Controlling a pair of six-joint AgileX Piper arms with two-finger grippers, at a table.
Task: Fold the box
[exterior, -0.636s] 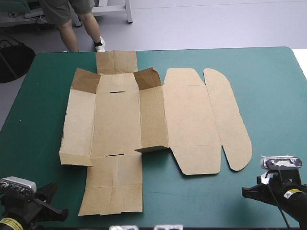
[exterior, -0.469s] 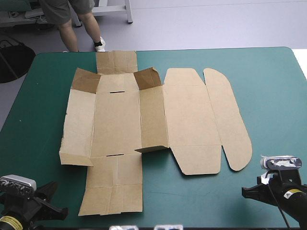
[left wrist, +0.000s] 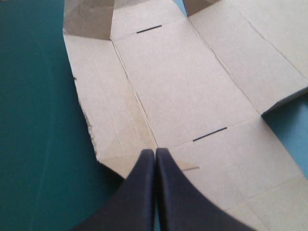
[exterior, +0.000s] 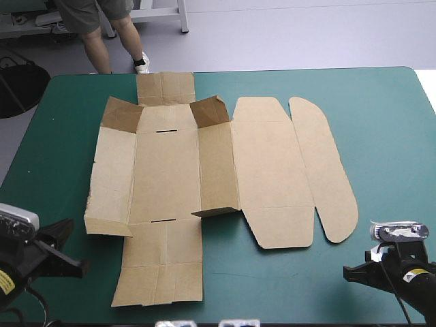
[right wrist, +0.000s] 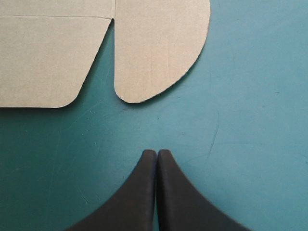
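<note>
The brown box (exterior: pixel 167 170) lies as a cut sheet on the teal-green cover, mostly flat. Two corner flaps at its far end (exterior: pixel 208 110) stand up, and the right wall panel (exterior: pixel 216 170) is slightly raised. The lid panel (exterior: pixel 272 170) and rounded tuck flap (exterior: pixel 327 170) lie flat to the right. My left gripper (exterior: pixel 80 266) is shut and empty, near the sheet's near-left corner (left wrist: pixel 103 161); the wrist view looks along the box base (left wrist: pixel 183 82). My right gripper (exterior: pixel 347 272) is shut and empty over bare cover, short of the rounded flap (right wrist: pixel 159 43).
Bare teal-green cover (exterior: pixel 388 136) stretches to the right of the box and along the near edge between the two arms. The sheet's near end flap (exterior: pixel 160 272) reaches close to the table's front edge.
My left gripper has moved away from the near-left corner of the table, farther in toward the box's near-left corner. The right gripper and the box have not moved.
</note>
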